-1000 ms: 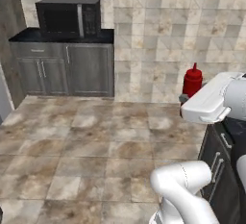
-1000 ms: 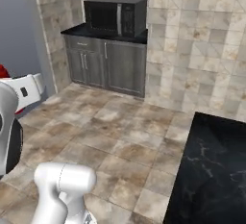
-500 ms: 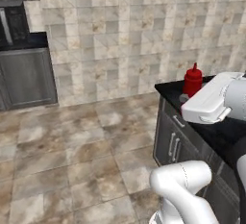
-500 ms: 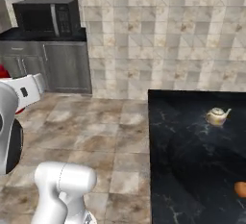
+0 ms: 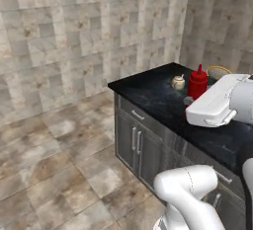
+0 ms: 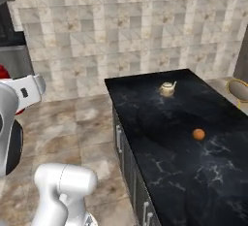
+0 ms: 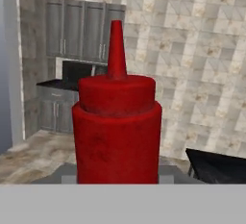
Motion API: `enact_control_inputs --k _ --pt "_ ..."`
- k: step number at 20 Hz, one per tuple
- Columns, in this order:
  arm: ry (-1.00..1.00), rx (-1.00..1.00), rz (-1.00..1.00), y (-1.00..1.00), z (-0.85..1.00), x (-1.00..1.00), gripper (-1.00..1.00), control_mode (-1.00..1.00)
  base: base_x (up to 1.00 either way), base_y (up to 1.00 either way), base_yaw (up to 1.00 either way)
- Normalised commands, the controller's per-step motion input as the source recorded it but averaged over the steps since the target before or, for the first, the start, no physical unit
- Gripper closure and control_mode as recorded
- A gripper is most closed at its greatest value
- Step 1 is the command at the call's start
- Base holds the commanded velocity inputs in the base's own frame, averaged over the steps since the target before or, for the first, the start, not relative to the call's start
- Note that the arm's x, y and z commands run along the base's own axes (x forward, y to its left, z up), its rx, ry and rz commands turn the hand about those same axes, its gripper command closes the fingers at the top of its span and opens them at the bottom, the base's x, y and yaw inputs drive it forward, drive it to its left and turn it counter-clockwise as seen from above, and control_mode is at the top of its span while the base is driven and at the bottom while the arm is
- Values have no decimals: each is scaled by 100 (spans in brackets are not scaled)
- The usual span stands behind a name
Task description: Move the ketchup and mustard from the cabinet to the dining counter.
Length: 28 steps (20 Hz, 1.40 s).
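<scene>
The ketchup (image 7: 118, 127), a red squeeze bottle with a pointed nozzle, stands upright in my gripper (image 5: 190, 99), which is shut on its lower body. In the left base view the ketchup (image 5: 198, 81) rises just behind my white hand, above the far end of the dining counter (image 5: 153, 90). In the right base view a sliver of the ketchup (image 6: 4, 72) peeks out at the left edge, well left of the dining counter (image 6: 189, 157) and over the floor. The mustard is out of view.
A cream-and-gold teapot (image 6: 167, 88) sits near the counter's far end and a small orange ball (image 6: 198, 134) lies mid-top. A round gold-rimmed object (image 6: 238, 88) stands beyond the counter's right side. Grey wall cabinets (image 7: 81, 30) hang over a microwave (image 7: 79, 70) across the tiled floor (image 5: 54, 155).
The base has turned, so both base views swept from the microwave wall to the dining counter, which is now close. The ketchup has stayed in my shut gripper.
</scene>
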Motion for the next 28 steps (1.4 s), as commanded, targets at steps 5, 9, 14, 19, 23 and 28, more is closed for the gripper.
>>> enact_control_inputs --k 5,9,14,19,23,28 --pt "0 0 0 0 0 0 100 100 -78 0 -51" --pt "0 0 0 0 0 0 100 100 -85 -12 -45" --pt "0 0 0 0 0 0 100 100 -86 -24 -40" --pt "0 0 0 0 0 0 100 100 -63 -31 -35" --pt "0 0 0 0 0 0 100 100 -12 -39 -28" --pt "0 0 0 0 0 0 100 100 2 -42 -15"
